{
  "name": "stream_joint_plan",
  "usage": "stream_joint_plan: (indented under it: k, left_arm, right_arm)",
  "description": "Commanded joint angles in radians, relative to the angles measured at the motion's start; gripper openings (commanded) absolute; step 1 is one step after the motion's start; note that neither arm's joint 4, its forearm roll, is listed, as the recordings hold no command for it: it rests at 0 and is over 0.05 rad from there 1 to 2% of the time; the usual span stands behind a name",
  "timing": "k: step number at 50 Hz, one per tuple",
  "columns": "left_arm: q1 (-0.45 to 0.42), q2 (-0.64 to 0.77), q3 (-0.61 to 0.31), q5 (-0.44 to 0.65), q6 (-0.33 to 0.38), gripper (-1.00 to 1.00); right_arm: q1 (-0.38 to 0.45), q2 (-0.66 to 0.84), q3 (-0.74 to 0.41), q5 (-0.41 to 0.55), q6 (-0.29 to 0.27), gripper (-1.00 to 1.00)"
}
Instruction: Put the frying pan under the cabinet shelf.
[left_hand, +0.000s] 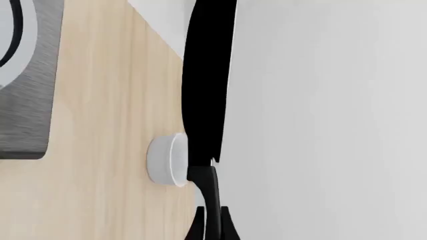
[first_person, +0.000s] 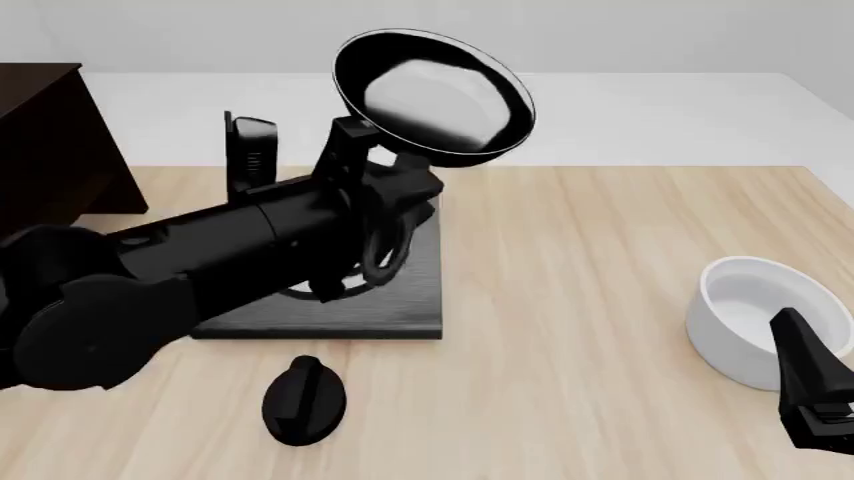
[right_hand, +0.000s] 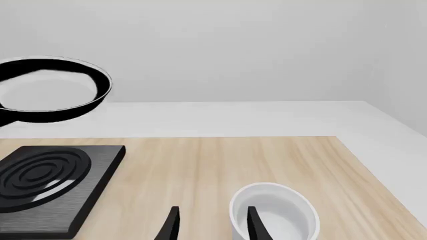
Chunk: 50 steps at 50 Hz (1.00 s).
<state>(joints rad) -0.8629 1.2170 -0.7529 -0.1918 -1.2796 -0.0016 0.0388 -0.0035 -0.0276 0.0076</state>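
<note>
The glossy black frying pan (first_person: 434, 95) is held up in the air above the back of the table, tilted with its inside facing the front camera. My left gripper (first_person: 355, 155) is shut on its handle (left_hand: 211, 192). In the left wrist view the frying pan (left_hand: 207, 75) appears edge-on, with the fingers (left_hand: 197, 229) closed around the handle. The pan (right_hand: 50, 90) also hangs high in the right wrist view. The dark brown cabinet shelf (first_person: 54, 150) stands at the far left. My right gripper (right_hand: 212, 227) is open low at the front right, just short of the white bowl.
A flat black stove plate (first_person: 400, 300) with rings lies under the left arm. A black oval knob (first_person: 304, 400) sits in front of it. A white round bowl (first_person: 747, 320) stands at the right, close to my right gripper (first_person: 811, 390).
</note>
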Motion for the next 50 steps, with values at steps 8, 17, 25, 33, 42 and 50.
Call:
stream_joint_plan:
  k: [8,17,25,33,42,50]
  left_arm:
    - [0.179,-0.264,0.079,0.144,-0.067,-1.00]
    - [0.281,-0.400,0.177,0.180,-0.170,-1.00]
    - [0.348,-0.486,0.214,0.245,-0.227,-1.00]
    - [0.383,-0.538,0.251,0.256,-0.297,-1.00]
    - [0.429,-0.592,0.287,0.288,-0.366,-1.00]
    - [0.455,-0.617,0.352,0.287,-0.432,-1.00]
  right_arm:
    - [0.000,0.000,0.000,0.000,0.000,1.00]
    - [0.000,0.000,0.000,0.000,0.000,1.00]
    - [0.000,-0.001,0.000,0.000,0.000,1.00]
    - [0.000,0.000,0.000,0.000,0.000,1.00]
    - [0.000,0.000,0.000,0.000,0.000,1.00]
    - [0.000,0.000,0.000,0.000,0.000,1.00]
